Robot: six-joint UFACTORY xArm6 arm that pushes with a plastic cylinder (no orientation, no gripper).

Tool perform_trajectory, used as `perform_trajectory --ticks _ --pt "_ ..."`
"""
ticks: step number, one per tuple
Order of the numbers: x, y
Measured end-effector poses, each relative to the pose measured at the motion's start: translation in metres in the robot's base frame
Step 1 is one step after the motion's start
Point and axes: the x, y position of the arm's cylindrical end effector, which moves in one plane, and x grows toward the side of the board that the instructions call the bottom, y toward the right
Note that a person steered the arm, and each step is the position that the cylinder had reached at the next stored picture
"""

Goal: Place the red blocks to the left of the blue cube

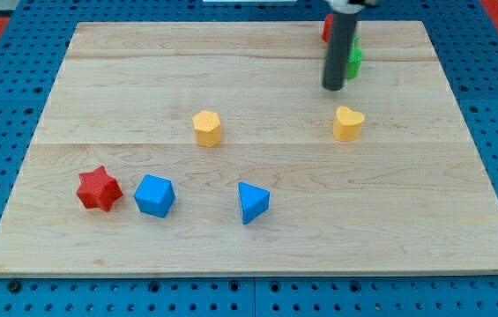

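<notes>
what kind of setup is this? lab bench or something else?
Likely a robotics lab bench: a wooden board on blue perforated pegboard, small coloured blocks such as the red star and blue cube, and my tip.

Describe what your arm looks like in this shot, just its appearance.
Only my rod shows: a straight, dark grey to black cylinder with a plain matte surface, ending at my tip. At the view's top edge it meets a lighter, whitish part, mostly cut off. No cables, markings or labels are visible. The rest of the arm is out of frame.
</notes>
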Motion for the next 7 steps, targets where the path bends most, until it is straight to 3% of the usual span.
perform_trajectory --ticks 1,3,4,6,7 --pt "0.000 0.060" --pt "-0.133 0.088" --pt "-0.135 0.020" --pt "-0.120 -0.213" --pt "-0.133 -0.184"
